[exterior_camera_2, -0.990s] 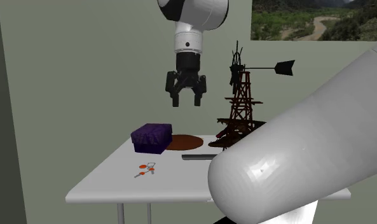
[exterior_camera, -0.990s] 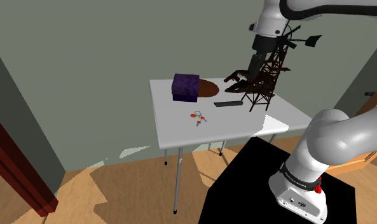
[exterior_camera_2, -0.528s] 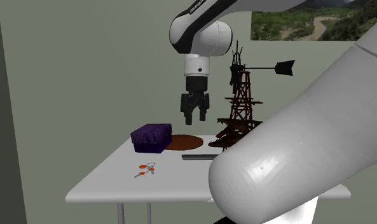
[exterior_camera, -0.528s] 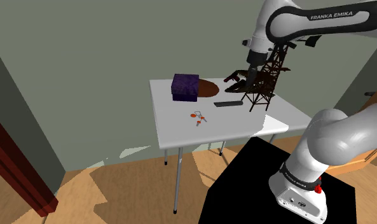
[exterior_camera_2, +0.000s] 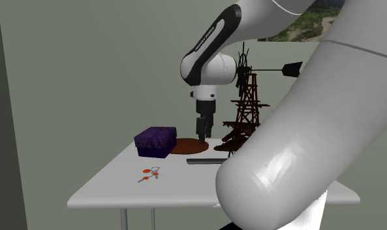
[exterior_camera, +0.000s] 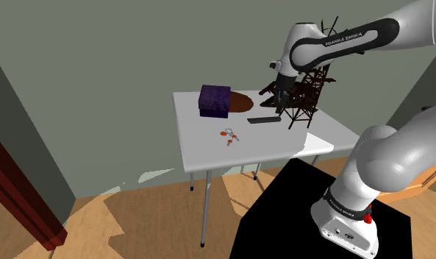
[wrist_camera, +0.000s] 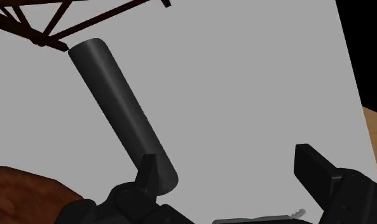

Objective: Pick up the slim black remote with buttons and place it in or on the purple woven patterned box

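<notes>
While I watch over the shoulder, the remote (exterior_camera: 264,119) lies on the bench (exterior_camera: 209,151) at the foot of a tower model (exterior_camera: 306,99), right of the purple box (exterior_camera: 215,101). From the second exterior view, the end effector (exterior_camera_2: 203,138) hangs beside that tower, and keys (exterior_camera_2: 150,174) lie nearer the front. At the wrist it stands open above the remote.

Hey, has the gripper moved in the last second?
Yes. In the second exterior view the gripper has dropped from beside the windmill model's upper tower to near its base, closer to the table.
</notes>
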### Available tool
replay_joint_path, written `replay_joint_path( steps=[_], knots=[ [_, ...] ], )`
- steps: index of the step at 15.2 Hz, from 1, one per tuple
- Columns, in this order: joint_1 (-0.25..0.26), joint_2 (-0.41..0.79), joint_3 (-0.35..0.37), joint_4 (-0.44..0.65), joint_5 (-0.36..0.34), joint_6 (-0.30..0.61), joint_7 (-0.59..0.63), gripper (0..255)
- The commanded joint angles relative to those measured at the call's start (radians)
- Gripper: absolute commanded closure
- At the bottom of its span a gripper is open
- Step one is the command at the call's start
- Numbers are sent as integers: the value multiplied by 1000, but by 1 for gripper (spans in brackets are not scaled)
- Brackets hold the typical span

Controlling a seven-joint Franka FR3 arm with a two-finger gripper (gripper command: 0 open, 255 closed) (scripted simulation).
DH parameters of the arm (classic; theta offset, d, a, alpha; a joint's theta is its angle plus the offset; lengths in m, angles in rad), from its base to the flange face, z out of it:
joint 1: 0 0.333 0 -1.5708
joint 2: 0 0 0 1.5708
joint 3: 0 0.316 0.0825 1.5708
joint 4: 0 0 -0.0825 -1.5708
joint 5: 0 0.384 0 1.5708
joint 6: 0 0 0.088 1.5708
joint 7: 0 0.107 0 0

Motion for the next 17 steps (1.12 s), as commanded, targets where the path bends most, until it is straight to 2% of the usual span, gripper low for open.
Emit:
replay_joint_path(
  steps=[1,5,8,17],
  knots=[
    [22,79,-47,16,-1,77,-91,0],
    [75,245,-133,65,44,211,-282,0],
    [112,378,-183,116,124,297,-444,0],
    [119,478,-192,92,204,407,-503,0]
  ],
)
